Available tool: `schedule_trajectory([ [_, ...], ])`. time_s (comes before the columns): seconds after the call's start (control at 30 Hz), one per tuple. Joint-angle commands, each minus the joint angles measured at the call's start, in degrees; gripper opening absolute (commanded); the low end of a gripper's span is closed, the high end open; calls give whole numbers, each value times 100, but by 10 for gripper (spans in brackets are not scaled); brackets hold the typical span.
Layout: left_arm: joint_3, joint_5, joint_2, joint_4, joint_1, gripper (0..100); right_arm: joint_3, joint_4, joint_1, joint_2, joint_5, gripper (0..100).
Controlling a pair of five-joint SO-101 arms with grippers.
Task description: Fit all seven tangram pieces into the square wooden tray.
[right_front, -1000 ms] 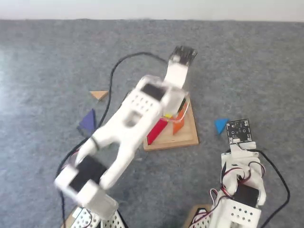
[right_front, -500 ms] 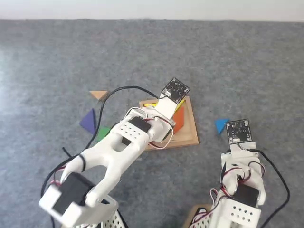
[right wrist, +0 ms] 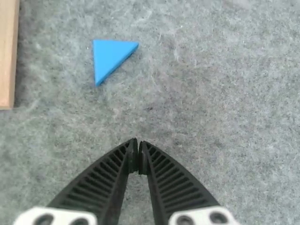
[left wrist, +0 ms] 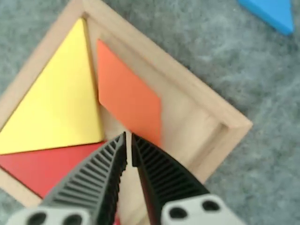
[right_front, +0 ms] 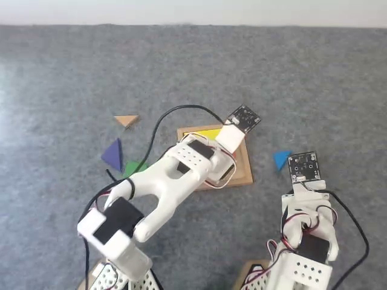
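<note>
My left tool (left wrist: 129, 138) is clenched on nothing, its tip over the seam where the orange piece (left wrist: 129, 103), yellow triangle (left wrist: 61, 108) and red piece (left wrist: 42, 166) meet inside the tray (left wrist: 206, 110). Pressing or dragging here could shove the orange piece askew and jam the fit. My right tool (right wrist: 138, 144), clenched and empty, hangs short of the blue triangle (right wrist: 110, 56) ahead.
</note>
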Motion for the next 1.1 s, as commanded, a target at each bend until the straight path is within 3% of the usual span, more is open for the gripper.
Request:
schedule_trajectory([
  [0.0,-593,9,123,176,44,13,105,40,-40,-48,53,9],
  [0.57,-1376,26,589,369,-9,13,105,40,-40,-48,53,9],
  [0.9,198,-308,-1345,-202,308,13,105,40,-40,-48,53,9],
  [1.07,356,-396,-1257,-211,668,13,105,40,-40,-48,53,9],
])
